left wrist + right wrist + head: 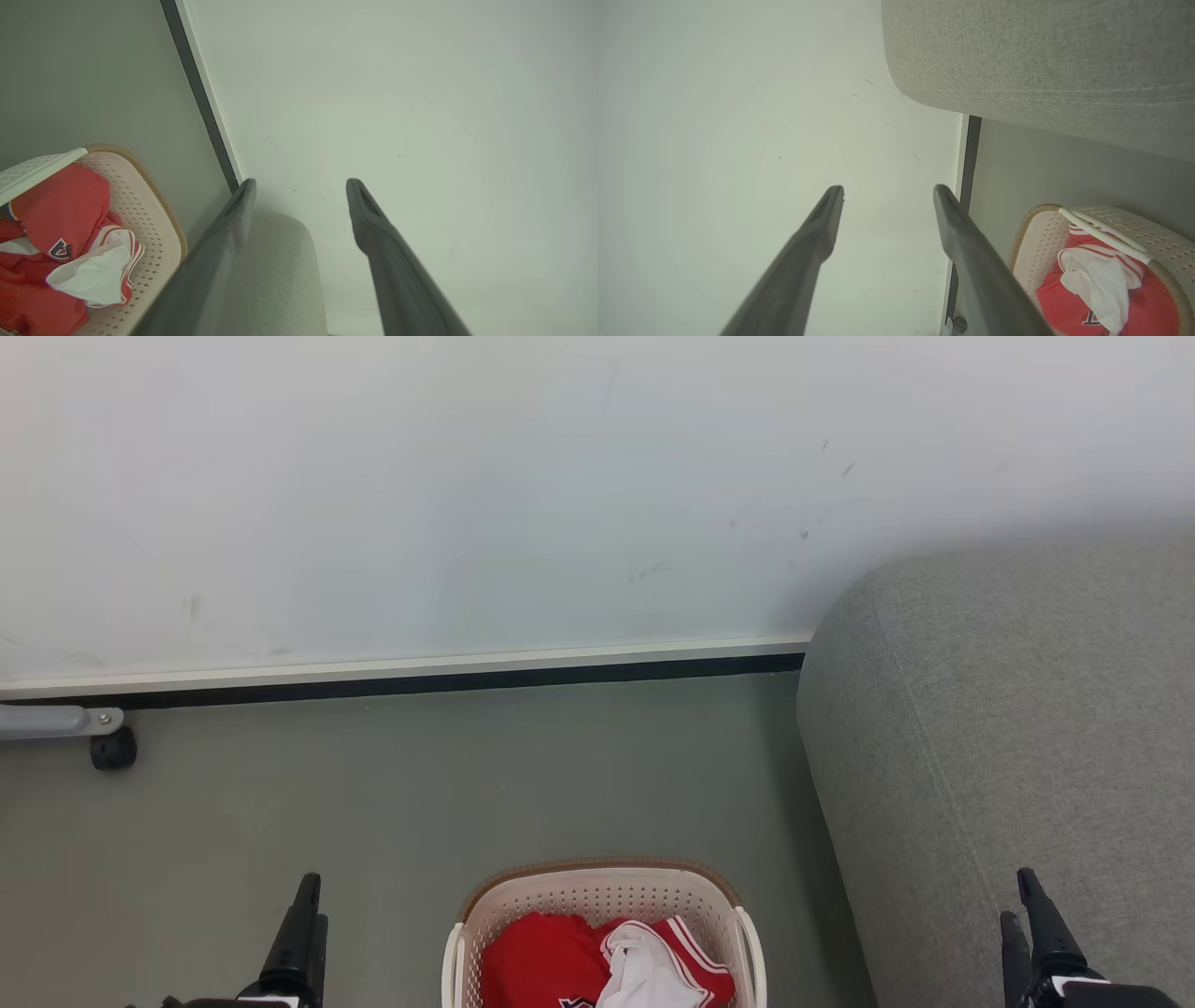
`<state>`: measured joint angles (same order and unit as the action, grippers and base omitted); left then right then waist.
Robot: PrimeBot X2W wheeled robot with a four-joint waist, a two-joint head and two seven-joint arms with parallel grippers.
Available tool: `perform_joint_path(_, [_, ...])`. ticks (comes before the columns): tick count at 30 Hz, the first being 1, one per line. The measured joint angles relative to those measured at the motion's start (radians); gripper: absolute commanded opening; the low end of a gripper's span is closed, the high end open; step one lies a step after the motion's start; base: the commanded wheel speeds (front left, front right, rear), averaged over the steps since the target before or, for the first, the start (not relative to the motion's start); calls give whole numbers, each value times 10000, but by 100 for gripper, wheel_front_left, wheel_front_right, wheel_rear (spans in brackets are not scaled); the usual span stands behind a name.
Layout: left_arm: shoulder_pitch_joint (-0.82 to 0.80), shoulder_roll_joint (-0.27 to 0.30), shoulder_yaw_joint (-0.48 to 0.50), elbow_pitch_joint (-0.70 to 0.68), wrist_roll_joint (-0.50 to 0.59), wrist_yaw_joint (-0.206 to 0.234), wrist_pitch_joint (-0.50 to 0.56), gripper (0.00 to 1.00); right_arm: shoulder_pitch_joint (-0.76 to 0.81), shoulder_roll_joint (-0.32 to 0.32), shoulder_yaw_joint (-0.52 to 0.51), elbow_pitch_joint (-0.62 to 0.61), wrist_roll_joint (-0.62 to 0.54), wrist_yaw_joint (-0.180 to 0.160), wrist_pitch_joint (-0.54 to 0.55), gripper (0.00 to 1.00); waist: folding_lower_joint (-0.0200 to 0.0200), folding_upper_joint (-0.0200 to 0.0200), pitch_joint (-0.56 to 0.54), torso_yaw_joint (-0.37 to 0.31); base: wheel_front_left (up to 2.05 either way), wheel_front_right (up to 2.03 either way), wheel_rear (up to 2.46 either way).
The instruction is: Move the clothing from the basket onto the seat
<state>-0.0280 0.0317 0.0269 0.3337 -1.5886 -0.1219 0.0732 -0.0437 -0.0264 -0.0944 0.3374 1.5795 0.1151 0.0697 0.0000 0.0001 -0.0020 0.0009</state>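
Note:
The cream basket (607, 891) with a brown rim stands on the floor at the bottom centre, holding red clothing (546, 957) with a white inner side turned out (644, 971). The grey seat (1008, 747) rises at the right. My left gripper (303, 919) hangs open to the left of the basket, nothing between its fingers. My right gripper (1032, 919) is open in front of the seat, empty. In the left wrist view the basket (154, 210) and clothing (60, 214) lie lower left. In the right wrist view the basket (1034, 242) and clothing (1097, 284) sit lower right, under the seat (1041, 56).
A white wall (467, 495) with a pale skirting and dark strip (420, 683) runs behind. A grey bar with a black caster (112, 749) stands at the far left. Grey-green floor (467, 784) lies between the wall and the basket.

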Motion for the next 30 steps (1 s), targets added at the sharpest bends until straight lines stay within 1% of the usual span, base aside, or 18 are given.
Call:
perform_joint_path(6, [-22,2,-121,-169,564,174,-244,100,12,-2,92,-161,-451,-192,-199,100,0,-1,-20,6,0,0,0])
perform_joint_path(11, [-58,6,-291,-360,1254,353,-414,100,22,-6,232,-385,-1060,-433,-378,100,0,-1,-36,10,0,0,0])
perform_joint_path(15, [-105,10,-447,-497,1948,523,-581,100,27,-6,416,-562,-1772,-548,-548,100,0,0,-46,13,0,0,0])
perform_joint_path(17, [-117,13,-545,-558,2345,537,-629,100,31,-12,506,-665,-2161,-627,-625,100,0,0,-49,16,0,0,0])
perform_joint_path(19, [-127,25,-660,-608,2665,621,-708,100,35,-13,625,-732,-2591,-640,-686,100,0,0,-53,20,0,0,0])
perform_joint_path(30, [-256,309,-1252,-905,4982,968,-1118,100,129,-240,1348,-1076,-4801,-940,-1076,100,0,0,-64,31,0,0,0])
